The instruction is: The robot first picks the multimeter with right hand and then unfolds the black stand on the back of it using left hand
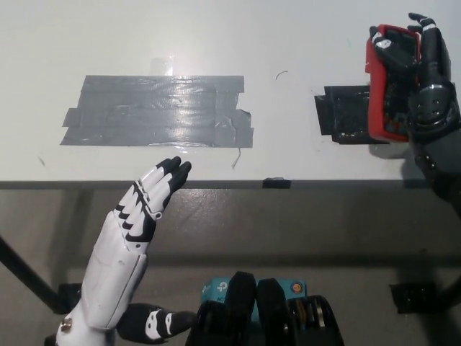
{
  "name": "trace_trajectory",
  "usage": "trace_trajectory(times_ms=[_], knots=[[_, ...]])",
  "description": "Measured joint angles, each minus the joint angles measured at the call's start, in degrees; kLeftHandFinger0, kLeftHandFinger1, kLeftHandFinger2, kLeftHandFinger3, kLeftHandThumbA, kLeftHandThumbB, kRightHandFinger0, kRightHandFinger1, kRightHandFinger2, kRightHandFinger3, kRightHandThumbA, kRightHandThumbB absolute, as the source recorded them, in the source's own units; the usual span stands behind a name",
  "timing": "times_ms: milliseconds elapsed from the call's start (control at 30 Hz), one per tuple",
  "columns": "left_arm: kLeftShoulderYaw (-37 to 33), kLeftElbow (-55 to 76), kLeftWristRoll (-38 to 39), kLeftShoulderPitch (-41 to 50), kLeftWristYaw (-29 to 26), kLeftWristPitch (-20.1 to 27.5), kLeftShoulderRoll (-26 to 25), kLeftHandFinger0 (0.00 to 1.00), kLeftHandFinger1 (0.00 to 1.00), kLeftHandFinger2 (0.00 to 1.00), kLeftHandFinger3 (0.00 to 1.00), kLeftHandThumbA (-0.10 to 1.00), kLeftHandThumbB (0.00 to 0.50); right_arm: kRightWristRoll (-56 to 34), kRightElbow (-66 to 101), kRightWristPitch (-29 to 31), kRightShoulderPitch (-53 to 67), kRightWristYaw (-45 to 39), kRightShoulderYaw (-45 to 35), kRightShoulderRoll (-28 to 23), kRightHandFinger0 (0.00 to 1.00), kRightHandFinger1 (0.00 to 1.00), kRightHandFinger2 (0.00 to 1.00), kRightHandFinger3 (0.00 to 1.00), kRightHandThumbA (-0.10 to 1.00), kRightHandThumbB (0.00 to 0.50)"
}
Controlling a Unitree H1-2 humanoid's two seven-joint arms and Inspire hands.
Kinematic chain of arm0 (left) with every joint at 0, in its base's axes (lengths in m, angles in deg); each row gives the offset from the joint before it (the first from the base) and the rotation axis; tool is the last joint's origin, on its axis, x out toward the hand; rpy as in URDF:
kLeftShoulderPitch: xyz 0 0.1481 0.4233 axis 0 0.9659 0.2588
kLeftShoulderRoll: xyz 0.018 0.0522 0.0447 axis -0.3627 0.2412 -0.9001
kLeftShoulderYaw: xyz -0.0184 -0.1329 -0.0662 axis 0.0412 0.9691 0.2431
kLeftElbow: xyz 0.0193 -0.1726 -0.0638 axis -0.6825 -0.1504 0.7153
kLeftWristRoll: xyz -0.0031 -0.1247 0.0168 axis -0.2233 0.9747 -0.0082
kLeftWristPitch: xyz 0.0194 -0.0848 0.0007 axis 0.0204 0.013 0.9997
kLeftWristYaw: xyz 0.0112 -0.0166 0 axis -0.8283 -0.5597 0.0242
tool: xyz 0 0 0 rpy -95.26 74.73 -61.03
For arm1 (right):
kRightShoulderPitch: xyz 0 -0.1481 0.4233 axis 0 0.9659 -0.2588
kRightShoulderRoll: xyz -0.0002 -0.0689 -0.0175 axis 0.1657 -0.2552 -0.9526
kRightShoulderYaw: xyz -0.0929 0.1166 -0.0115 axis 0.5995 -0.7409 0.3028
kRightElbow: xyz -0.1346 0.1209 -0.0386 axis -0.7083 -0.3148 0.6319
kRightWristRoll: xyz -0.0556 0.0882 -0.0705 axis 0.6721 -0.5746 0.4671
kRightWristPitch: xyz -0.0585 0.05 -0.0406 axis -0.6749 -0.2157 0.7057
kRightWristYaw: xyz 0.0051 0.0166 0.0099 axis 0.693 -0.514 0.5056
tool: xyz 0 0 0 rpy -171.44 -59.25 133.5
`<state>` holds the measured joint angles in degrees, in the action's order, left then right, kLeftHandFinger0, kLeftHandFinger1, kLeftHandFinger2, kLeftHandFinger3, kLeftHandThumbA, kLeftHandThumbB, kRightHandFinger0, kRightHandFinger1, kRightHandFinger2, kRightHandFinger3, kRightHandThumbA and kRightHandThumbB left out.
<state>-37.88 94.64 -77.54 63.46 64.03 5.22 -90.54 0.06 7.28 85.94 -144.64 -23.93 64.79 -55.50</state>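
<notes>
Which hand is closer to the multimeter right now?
Right. The black right hand is shut on the red multimeter above the table's right side; the white left hand hangs open below the table edge, far left.

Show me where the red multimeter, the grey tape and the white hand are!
multimeter [376,94], head view, on its red left edge.
grey tape [158,112], head view, middle of the patch.
left hand [148,202], head view, on its white back.
</notes>
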Motion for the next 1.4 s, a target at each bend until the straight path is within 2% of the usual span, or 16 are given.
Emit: trace_trajectory(times_ms=[133, 200, 333, 400, 567, 733, 767, 800, 833, 867, 900, 933, 1000, 1067, 1133, 1400], knots=[[-0.06, -0.15, -0.09, -0.02, -0.82, 0.0, -0.07, 1.0, 1.0, 1.0, 1.0, 1.0, 0.196, 1.92, -2.91, 2.75, -0.2, -1.08, -0.01, 0.02, 0.0, 0.27, 0.74, 0.77, -0.1, 0.201], [-0.07, -0.19, -0.11, -0.03, -1.2, 0.0, -0.06, 1.0, 1.0, 1.0, 1.0, 1.0, 0.197, 3.03, -4.17, 4.03, -0.7, -1.54, -0.03, 0.02, 0.0, 0.29, 0.75, 0.78, -0.1, 0.182], [-0.1, -0.15, -0.49, 0.27, -2.39, 0.0, 0.0, 1.0, 1.0, 1.0, 1.0, 1.0, 0.188, 5.08, -5.29, 6.42, -2.57, -2.26, -0.47, 0.06, 0.0, 0.4, 0.88, 0.9, -0.1, 0.153], [-0.3, -0.11, -0.9, 1.29, -3.0, 0.0, 0.0, 1.0, 1.0, 1.0, 1.0, 1.0, 0.184, 6.14, -5.28, 7.53, -3.49, -2.52, -0.85, 0.23, 0.0, 0.45, 0.9, 0.94, -0.1, 0.15], [-1.57, -0.04, -1.5, 4.94, -4.48, 0.0, -0.04, 1.0, 1.0, 1.0, 1.0, 1.0, 0.186, 8.3, -5.21, 8.82, -3.69, -2.87, -2.0, 1.29, 0.01, 0.44, 0.86, 0.91, -0.1, 0.159], [-2.11, 0.03, -2.09, 5.82, -5.44, 0.0, -0.04, 1.0, 1.0, 1.0, 1.0, 1.0, 0.191, 10.34, -5.34, 10.2, -3.34, -3.14, -3.26, 3.24, 0.04, 0.46, 0.87, 0.91, -0.1, 0.147], [-2.1, 0.03, -2.16, 5.77, -5.55, 0.0, -0.04, 1.0, 1.0, 1.0, 1.0, 1.0, 0.192, 10.6, -5.36, 10.38, -3.35, -3.25, -3.55, 3.43, 0.06, 0.47, 0.87, 0.91, -0.1, 0.161], [-2.06, 0.05, -2.25, 5.75, -5.66, 0.0, -0.03, 1.0, 1.0, 1.0, 1.0, 1.0, 0.192, 10.78, -5.39, 10.47, -3.38, -3.42, -3.95, 3.61, 0.05, 0.46, 0.86, 0.9, -0.1, 0.156], [-2.01, 0.08, -2.37, 5.76, -5.79, 0.0, -0.03, 1.0, 1.0, 1.0, 1.0, 1.0, 0.192, 11.01, -5.43, 10.5, -3.4, -3.64, -4.4, 3.77, 0.06, 0.45, 0.81, 0.84, -0.1, 0.178], [-1.96, 0.1, -2.45, 5.76, -5.86, 0.0, -0.03, 1.0, 1.0, 1.0, 1.0, 1.0, 0.193, 11.25, -5.49, 10.49, -3.42, -3.8, -4.56, 3.81, 0.11, 0.47, 0.81, 0.9, -0.05, 0.199], [-1.92, 0.11, -2.52, 5.76, -5.91, 0.0, -0.03, 1.0, 1.0, 1.0, 1.0, 1.0, 0.193, 11.51, -5.53, 10.47, -3.44, -3.98, -4.64, 3.82, 0.44, 0.77, 0.98, 1.0, 0.12, 0.244], [-1.91, 0.12, -2.54, 5.77, -5.93, 0.0, -0.03, 1.0, 1.0, 1.0, 1.0, 1.0, 0.193, 12.12, -5.74, 10.01, -3.59, -4.77, -4.36, 3.78, 1.0, 1.0, 1.0, 1.0, 0.28, 0.31], [-1.92, 0.11, -2.6, 5.75, -5.95, 0.0, -0.03, 1.0, 1.0, 1.0, 1.0, 1.0, 0.187, 13.17, -6.29, 8.68, -4.02, -7.26, -2.96, 3.65, 1.0, 1.0, 1.0, 1.0, 0.4, 0.416], [-1.94, 0.11, -2.7, 5.75, -5.96, 0.0, -0.04, 1.0, 1.0, 1.0, 1.0, 1.0, 0.187, 14.31, -6.68, 7.27, -4.3, -9.45, -1.09, 3.48, 1.0, 1.0, 1.0, 1.0, 0.47, 0.477], [-1.95, 0.11, -2.83, 5.75, -6.03, 0.0, -0.05, 1.0, 1.0, 1.0, 1.0, 1.0, 0.186, 16.25, -7.23, 5.32, -4.85, -12.12, 1.65, 3.23, 1.0, 1.0, 1.0, 1.0, 0.53, 0.498], [-1.73, 0.11, -3.06, 5.4, -6.57, 0.0, -0.27, 1.0, 1.0, 1.0, 1.0, 1.0, 0.186, 21.57, -7.57, -0.06, -7.29, -18.69, 5.71, 2.77, 1.0, 1.0, 1.0, 1.0, 0.58, 0.5]])
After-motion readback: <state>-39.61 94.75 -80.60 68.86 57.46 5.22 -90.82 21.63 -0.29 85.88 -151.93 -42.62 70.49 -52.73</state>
